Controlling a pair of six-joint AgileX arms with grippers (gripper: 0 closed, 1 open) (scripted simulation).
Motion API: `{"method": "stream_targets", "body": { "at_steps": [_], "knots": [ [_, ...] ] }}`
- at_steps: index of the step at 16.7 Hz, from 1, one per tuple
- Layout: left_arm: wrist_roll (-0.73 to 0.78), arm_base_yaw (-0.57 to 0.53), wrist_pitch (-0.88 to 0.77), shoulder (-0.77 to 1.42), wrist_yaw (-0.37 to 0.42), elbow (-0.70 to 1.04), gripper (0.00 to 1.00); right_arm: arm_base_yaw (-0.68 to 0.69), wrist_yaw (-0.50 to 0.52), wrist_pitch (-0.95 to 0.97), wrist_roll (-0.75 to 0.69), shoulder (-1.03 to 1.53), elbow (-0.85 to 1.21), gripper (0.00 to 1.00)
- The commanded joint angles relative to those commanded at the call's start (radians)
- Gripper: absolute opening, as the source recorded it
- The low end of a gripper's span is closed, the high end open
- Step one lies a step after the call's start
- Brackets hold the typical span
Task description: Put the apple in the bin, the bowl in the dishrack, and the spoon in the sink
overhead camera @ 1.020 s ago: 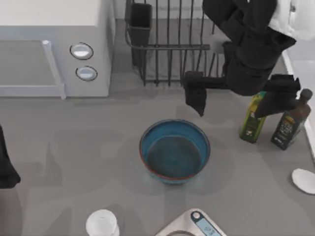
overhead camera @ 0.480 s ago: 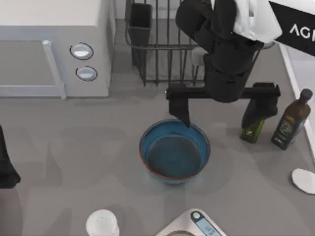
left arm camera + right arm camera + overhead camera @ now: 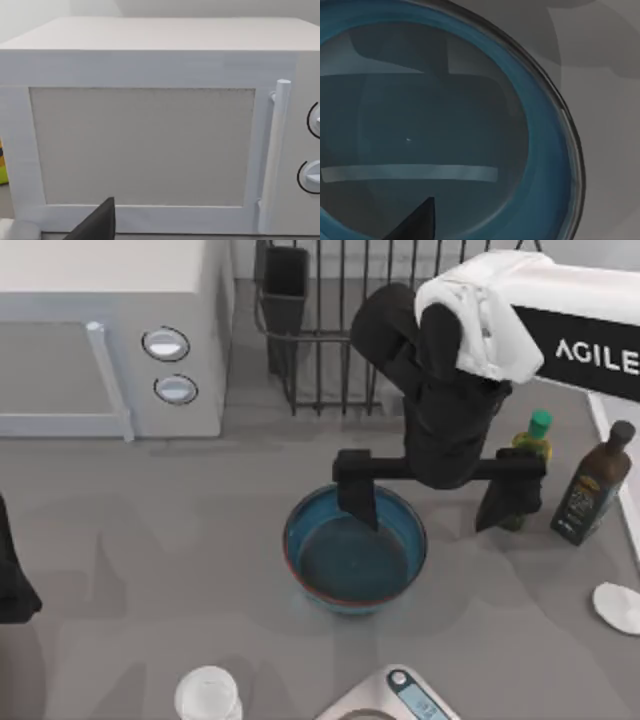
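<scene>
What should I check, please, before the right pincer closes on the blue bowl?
1. Right pincer open: ok, fingers wide apart.
2. One finger over the bowl inside, the other outside its rim: ok in top view.
3. Finger depth against the rim: cannot tell.
4. Bowl empty: ok.
5. Green-capped bottle close to the outer finger: not ok, tight.
6. Dishrack free behind: cannot tell, arm covers part.

Right arm reaching in from the top view's right edge, white forearm cover over black wrist, bent downward at mid-table. Right gripper spread wide, one finger to the left, the other well apart to the right, both pointing down. One dark fingertip in the right wrist view. Left arm parked at the table's left edge.
</scene>
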Motion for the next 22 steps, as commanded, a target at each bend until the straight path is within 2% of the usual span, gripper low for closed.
{"method": "stream_targets", "body": {
  "at_steps": [4,9,22],
  "knots": [
    [0.000,0.000,0.000,0.000,0.000,0.000,1.00,0.001,0.000,0.145,0.002,0.035,-0.110,1.00],
    [0.000,0.000,0.000,0.000,0.000,0.000,1.00,0.000,0.000,0.158,0.001,0.040,-0.121,1.00],
    [0.000,0.000,0.000,0.000,0.000,0.000,1.00,0.000,0.000,0.158,0.001,0.040,-0.121,0.02]
  ]
}}
